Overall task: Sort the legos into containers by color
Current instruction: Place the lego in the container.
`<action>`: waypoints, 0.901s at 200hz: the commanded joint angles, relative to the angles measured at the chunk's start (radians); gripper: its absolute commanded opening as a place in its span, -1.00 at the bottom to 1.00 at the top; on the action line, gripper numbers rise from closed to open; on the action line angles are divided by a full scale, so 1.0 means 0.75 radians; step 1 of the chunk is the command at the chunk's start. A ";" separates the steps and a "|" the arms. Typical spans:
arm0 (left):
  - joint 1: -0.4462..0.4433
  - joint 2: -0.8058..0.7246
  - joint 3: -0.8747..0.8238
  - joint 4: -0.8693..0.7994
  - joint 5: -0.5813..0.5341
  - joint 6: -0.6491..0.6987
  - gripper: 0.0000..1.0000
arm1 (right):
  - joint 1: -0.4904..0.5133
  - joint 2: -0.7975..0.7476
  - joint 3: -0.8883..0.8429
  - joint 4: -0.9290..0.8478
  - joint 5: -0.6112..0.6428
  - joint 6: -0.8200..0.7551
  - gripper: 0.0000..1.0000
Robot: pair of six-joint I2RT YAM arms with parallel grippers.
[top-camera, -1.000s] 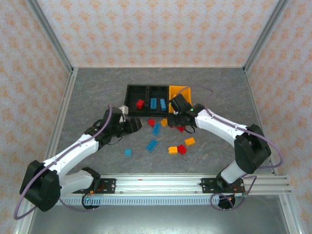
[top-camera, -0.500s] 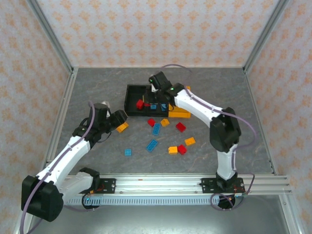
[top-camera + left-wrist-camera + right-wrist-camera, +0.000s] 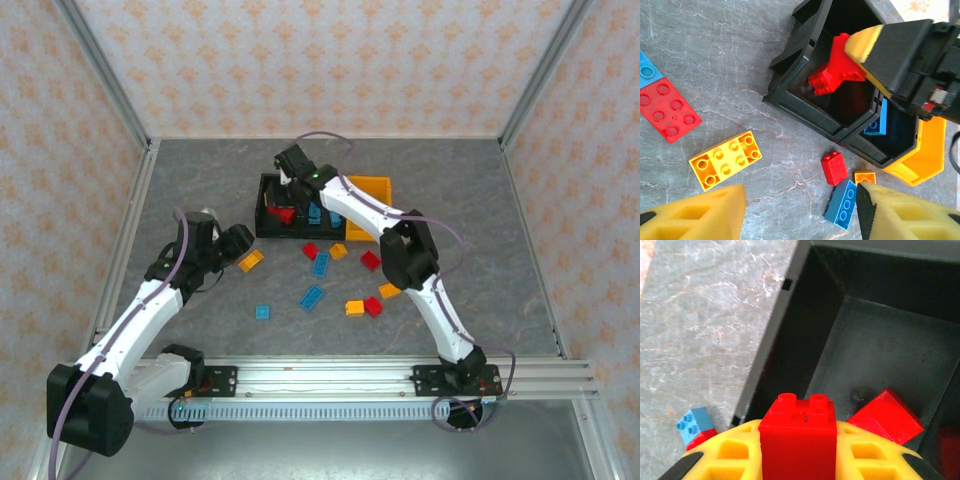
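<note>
Right tool (image 3: 799,467) clamps a red brick (image 3: 797,425) above the leftmost black bin (image 3: 790,330), where a second red brick (image 3: 885,415) lies, so release likely belongs here; left tool (image 3: 800,210) hangs half-open and empty over the worktop (image 3: 715,60) near a yellow brick (image 3: 726,160).

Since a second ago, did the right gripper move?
Yes. The right gripper went left, from beside the orange bin to over the left black bin.
</note>
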 commanded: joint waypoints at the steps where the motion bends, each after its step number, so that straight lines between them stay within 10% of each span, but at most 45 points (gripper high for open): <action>1: 0.012 -0.017 -0.020 -0.018 0.009 -0.025 0.23 | -0.003 0.043 0.064 -0.032 -0.034 0.012 -0.40; 108: 0.013 0.008 -0.025 -0.053 -0.017 0.005 0.23 | 0.011 -0.078 0.042 -0.013 -0.032 -0.037 0.06; 180: 0.010 0.319 0.237 -0.281 -0.001 0.405 0.23 | 0.010 -0.788 -0.852 0.351 -0.042 -0.151 0.09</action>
